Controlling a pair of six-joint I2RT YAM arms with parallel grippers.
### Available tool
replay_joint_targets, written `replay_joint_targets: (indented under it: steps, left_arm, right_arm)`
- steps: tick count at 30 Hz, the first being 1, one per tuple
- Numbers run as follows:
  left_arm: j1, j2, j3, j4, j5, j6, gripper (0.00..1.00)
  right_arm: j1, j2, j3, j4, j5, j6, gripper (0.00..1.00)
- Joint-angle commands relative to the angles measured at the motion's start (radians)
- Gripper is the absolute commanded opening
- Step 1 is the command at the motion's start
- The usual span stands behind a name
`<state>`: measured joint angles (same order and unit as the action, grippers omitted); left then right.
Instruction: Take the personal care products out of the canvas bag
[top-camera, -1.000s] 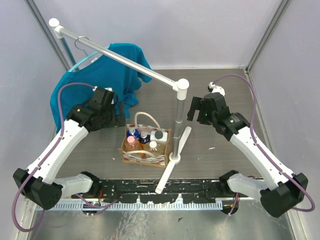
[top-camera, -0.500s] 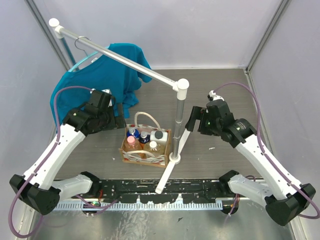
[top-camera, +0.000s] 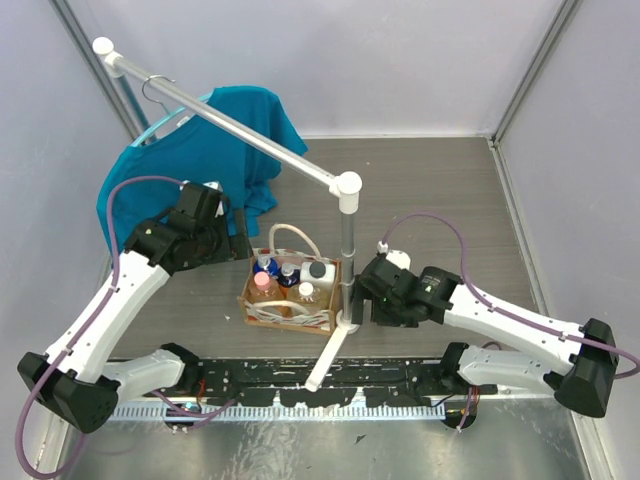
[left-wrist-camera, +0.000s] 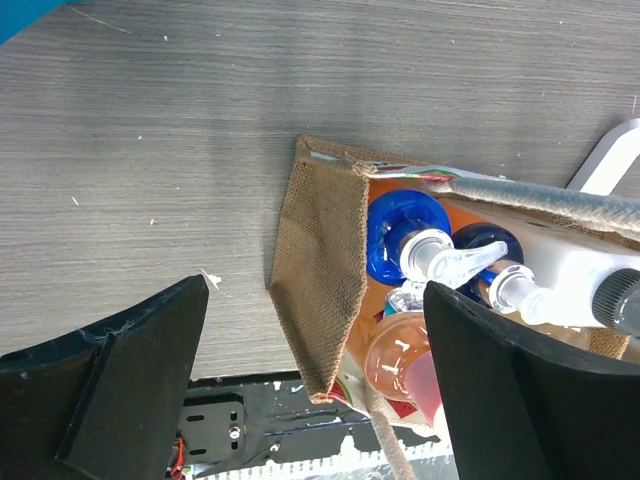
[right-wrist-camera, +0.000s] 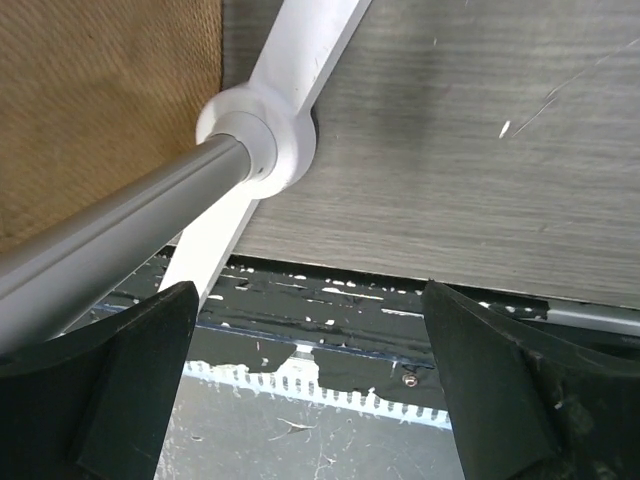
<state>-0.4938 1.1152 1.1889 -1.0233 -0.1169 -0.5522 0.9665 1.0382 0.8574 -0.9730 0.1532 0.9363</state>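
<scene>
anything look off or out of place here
Yes: the right gripper sits open at the base of the clothes rack pole, beside the canvas bag, not over the bottles inside it. The rack's foot lies across the black strip.

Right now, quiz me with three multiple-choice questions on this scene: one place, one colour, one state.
1. Where are the bottles? A on the table; B in the canvas bag; C on the rack.
2. The hanging shirt is? A red; B white; C teal.
3. The left gripper: its jaws are? A open, empty; B shut on a bottle; C shut on a handle.
Answers: B, they stand inside its walls; C, the cloth is plainly teal; A, jaws wide apart, gripping nothing.
</scene>
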Motion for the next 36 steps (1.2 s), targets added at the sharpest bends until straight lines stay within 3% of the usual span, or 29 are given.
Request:
replay_joint_targets:
  steps: [1,11,18,24,32,36]
  left_arm:
    - [-0.004,-0.038,-0.006,-0.006,0.004,-0.003,0.96]
    - [-0.003,-0.051,-0.011,-0.013,0.005,-0.003,0.96]
    - [-0.003,-0.050,-0.025,0.010,0.032,-0.022,0.96]
    - [-0.003,-0.056,-0.040,0.009,0.031,-0.022,0.96]
    - [-0.003,-0.066,-0.047,0.012,0.036,-0.025,0.96]
    - [-0.003,-0.082,-0.046,0.001,0.035,-0.023,0.96]
  right_arm:
    - [0.066,-0.027,-0.062,0.194,-0.001,0.130,1.00]
    - [0.067,-0.254,-0.352,0.526,0.057,0.388,1.00]
    - [0.068,-0.344,-0.464,0.691,0.136,0.442,1.00]
    - [0.068,-0.351,-0.428,0.677,0.261,0.433,1.00]
    - [0.057,-0.194,-0.274,0.649,0.417,0.336,1.00]
    - [-0.049,-0.089,-0.210,0.683,0.324,0.264,1.00]
